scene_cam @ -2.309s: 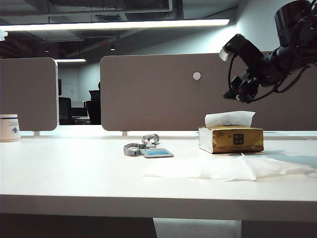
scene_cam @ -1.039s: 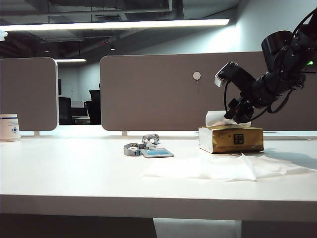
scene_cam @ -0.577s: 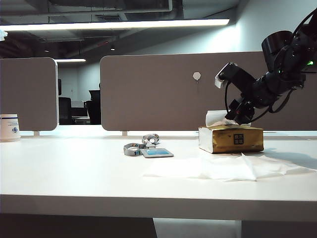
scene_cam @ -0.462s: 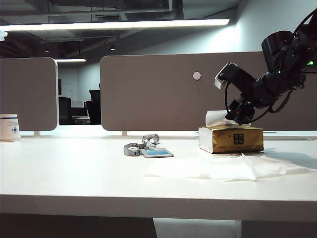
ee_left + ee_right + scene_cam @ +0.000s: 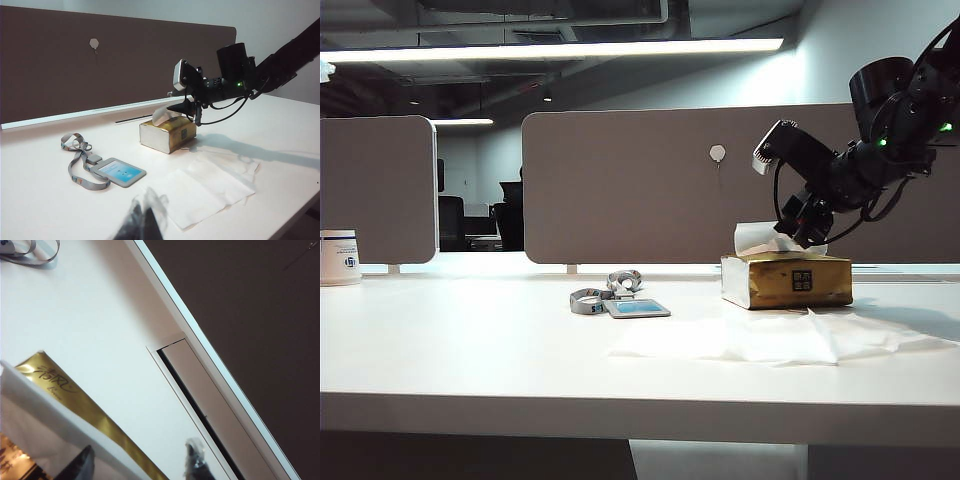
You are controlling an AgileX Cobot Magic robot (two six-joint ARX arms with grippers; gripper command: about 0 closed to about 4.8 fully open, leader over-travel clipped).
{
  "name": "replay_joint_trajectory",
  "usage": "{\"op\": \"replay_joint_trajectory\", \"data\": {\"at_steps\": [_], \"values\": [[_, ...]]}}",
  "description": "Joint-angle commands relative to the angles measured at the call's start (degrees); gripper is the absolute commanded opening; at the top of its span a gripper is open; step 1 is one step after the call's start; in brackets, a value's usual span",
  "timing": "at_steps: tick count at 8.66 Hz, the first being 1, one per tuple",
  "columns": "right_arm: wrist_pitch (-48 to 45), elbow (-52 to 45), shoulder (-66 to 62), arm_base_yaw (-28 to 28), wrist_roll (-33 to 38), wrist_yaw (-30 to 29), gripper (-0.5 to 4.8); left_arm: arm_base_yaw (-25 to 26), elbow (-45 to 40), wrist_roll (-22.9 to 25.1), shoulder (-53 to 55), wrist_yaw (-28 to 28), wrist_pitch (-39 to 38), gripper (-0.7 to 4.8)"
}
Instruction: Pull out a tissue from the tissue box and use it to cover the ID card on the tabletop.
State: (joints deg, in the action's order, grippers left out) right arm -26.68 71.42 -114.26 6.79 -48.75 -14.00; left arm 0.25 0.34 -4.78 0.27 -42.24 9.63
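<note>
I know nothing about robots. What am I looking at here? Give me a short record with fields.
Surface: white tabletop
Tissue box: gold pack on the right of the exterior view, white tuft sticking up from it
Right claw: down at the tuft, jaws part open, nothing held
Left claw: well above the table near its front edge, only dark blurred tips visible
ID card: blue card lying flat and uncovered, grey lanyard attached
Loose sheet: creased white sheet spread flat in front of the pack
Also: white cup at far left

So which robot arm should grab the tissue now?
Probably the right: the right gripper sits part open at the white tuft on the tissue box. The left gripper is far off.
</note>
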Motion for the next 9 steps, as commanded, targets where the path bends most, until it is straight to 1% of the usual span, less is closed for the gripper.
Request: {"op": "replay_joint_trajectory", "data": {"at_steps": [1, 3, 5, 7, 8, 9], "values": [[-0.1, 0.9, -1.5, -0.1, -0.4, 0.5, 2.34, 0.0, 0.2, -0.2, 0.0, 0.0, 0.6, -0.05], [0.3, 0.9, -2.2, -0.1, -0.4, 1.0, 2.33, 0.0, 0.2, -0.2, 0.0, 0.0, 0.6, -0.05], [0.3, 0.9, -2.2, -0.1, -0.4, 1.1, 1.65, 0.0, 0.2, -0.2, 0.0, 0.0, 0.6, -0.05], [0.3, 0.9, -2.2, -0.1, -0.4, 1.3, 0.83, 0.0, 0.2, -0.2, 0.0, 0.1, 0.6, -0.05], [0.3, 0.9, -2.2, -0.1, -0.3, 1.3, 0.73, 0.0, 0.2, -0.2, 0.0, 0.2, 0.6, -0.05], [0.3, 0.9, -2.2, -0.1, -0.3, 1.3, 0.16, 0.0, 0.2, -0.2, 0.0, 0.2, 0.6, -0.05]]}}
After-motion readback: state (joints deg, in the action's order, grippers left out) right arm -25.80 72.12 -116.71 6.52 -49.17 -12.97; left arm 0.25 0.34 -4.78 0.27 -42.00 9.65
